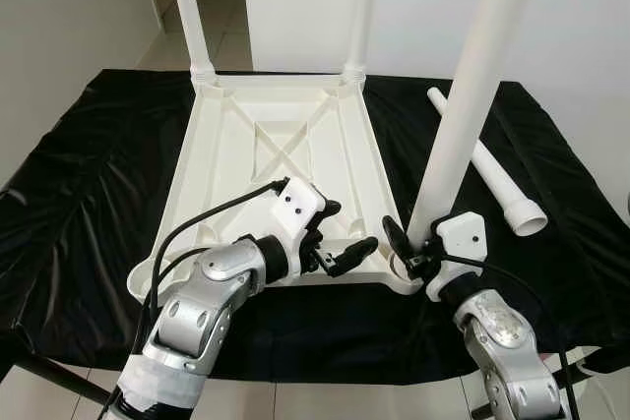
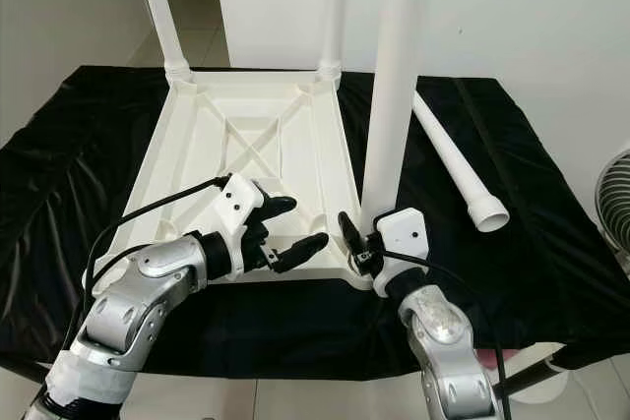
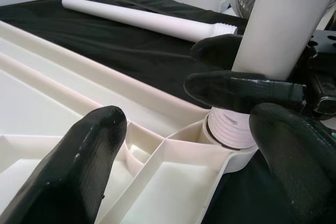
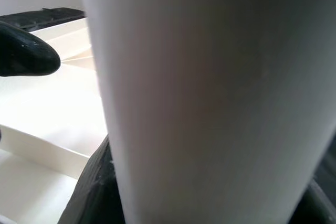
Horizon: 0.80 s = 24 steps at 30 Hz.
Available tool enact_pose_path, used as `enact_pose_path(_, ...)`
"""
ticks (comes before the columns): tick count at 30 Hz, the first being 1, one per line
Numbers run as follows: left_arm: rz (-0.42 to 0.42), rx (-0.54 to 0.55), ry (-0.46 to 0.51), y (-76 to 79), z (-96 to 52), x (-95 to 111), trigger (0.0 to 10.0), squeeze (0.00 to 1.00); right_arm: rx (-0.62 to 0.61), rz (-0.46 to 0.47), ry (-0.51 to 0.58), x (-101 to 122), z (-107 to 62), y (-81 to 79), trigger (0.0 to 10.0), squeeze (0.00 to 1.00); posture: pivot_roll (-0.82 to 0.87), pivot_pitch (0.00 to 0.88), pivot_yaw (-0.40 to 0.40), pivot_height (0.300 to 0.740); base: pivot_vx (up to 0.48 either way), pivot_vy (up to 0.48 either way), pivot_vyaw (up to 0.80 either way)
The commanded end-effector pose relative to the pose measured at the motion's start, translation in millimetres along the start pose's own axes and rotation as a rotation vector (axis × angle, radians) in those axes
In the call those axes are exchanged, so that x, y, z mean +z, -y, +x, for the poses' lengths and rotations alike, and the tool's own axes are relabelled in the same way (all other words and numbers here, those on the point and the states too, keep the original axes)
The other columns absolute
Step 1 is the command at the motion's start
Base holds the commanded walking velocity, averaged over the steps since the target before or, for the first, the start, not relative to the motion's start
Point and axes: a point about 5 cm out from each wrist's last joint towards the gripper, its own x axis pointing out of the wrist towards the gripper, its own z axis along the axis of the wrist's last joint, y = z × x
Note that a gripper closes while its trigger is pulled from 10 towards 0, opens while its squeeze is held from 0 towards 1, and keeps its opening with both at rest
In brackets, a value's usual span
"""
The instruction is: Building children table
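Black sheeting covers the bench, where the white tabletop lies upside down with two legs standing at its far corners. At its near right corner the right claw is clamped on an upright leg seated in its socket — the left claw, fingers apart, hovers over the near rim beside it. One loose leg lies on the sheeting to the right.

White tabletop (black cloth)
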Motion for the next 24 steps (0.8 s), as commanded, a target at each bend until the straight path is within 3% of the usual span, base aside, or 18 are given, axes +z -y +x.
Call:
enact_pose_path(1,0.000,0.082,-0.008,-4.4,-3.8,0,10.0,0.00,0.012,0.038,-0.061,-13,-2.2,-5.0,10.0,0.00,-0.03,0.099,0.027,0.740,0.000,0.000,0.00)
enact_pose_path(20,0.001,0.068,-0.021,-1.7,-8.5,5,10.0,0.00,0.107,-0.013,-0.072,-25,-17.6,-10.5,10.0,0.00,-0.02,0.107,0.044,0.740,0.000,0.000,0.00)
enact_pose_path(24,0.005,0.067,-0.025,-2.3,-9.6,7,10.0,0.00,0.059,0.097,-0.086,-28,-16.2,-5.2,10.0,0.00,-0.02,0.117,0.044,0.740,0.000,0.000,0.00)
